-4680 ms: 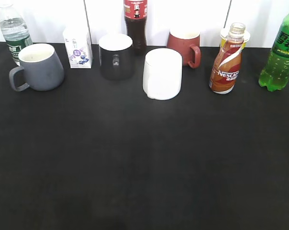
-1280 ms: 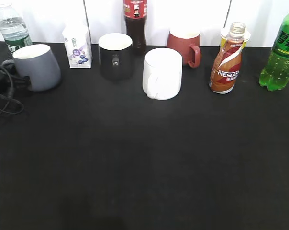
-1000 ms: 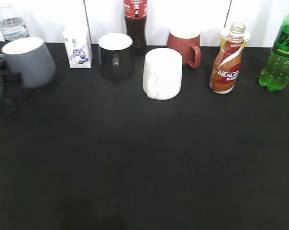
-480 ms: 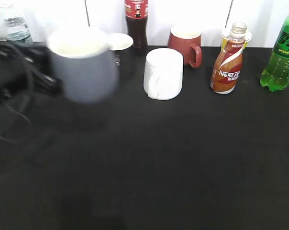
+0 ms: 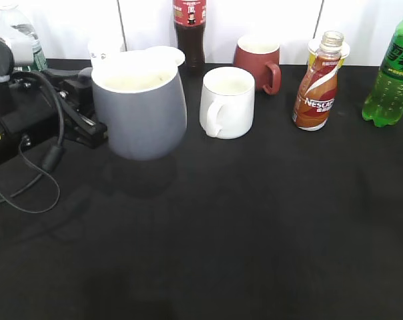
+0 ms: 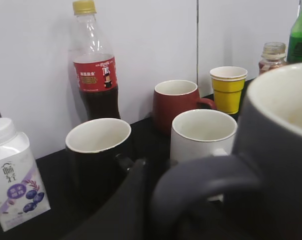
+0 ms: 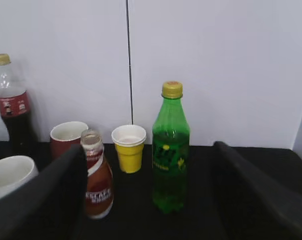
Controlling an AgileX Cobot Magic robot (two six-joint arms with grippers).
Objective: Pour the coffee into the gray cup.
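Holding the gray cup (image 5: 140, 110) up off the table by its handle, nothing poured yet.

Left gripper (image 5: 88, 123) is clamped on the cup's loop handle, seen close in the left wrist view (image 6: 206, 182); cup hangs upright above the black table (image 5: 255, 227), front-left of the white mug (image 5: 227, 102), cream inside looks empty. Coffee bottle (image 5: 317, 83) stands on the table well to the right, between the red mug (image 5: 258, 63) and the green soda bottle (image 5: 389, 77), apparently uncapped though the mouth is small and hard to read. Right gripper (image 7: 151, 200) has jaws spread wide, holding nothing, facing the green soda bottle. Left to do: set or position cup, grasp bottle, tilt and pour.
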